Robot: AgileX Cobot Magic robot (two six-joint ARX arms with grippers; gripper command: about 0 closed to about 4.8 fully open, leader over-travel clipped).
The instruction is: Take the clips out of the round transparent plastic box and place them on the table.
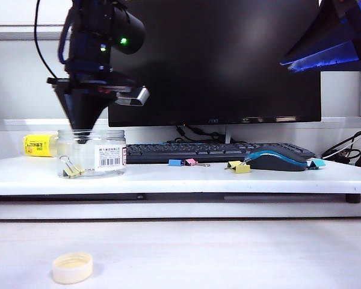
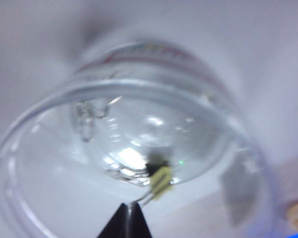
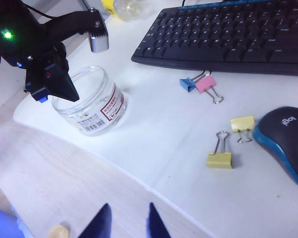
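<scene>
The round transparent plastic box point(image 1: 91, 153) stands on the left of the white table point(image 1: 168, 177). My left gripper point(image 1: 84, 137) reaches down into its mouth. In the left wrist view the gripper point(image 2: 129, 206) is shut above a yellow clip point(image 2: 161, 181) inside the box point(image 2: 49, 163). Other clips lie on the table by the keyboard: blue point(image 3: 187, 84), pink point(image 3: 206, 85) and two yellow ones point(image 3: 242, 124) point(image 3: 219, 159). My right gripper point(image 3: 129, 210) is open and empty, high over the wood-look surface in front of the table.
A black keyboard point(image 1: 198, 150) and a monitor point(image 1: 216, 60) stand behind the clips. A black and blue mouse point(image 1: 277, 161) lies at the right, with a blue clip point(image 1: 316, 163) beside it. A yellow-labelled bottle point(image 1: 39, 145) lies behind the box. A cream lid point(image 1: 72, 268) sits on the lower surface.
</scene>
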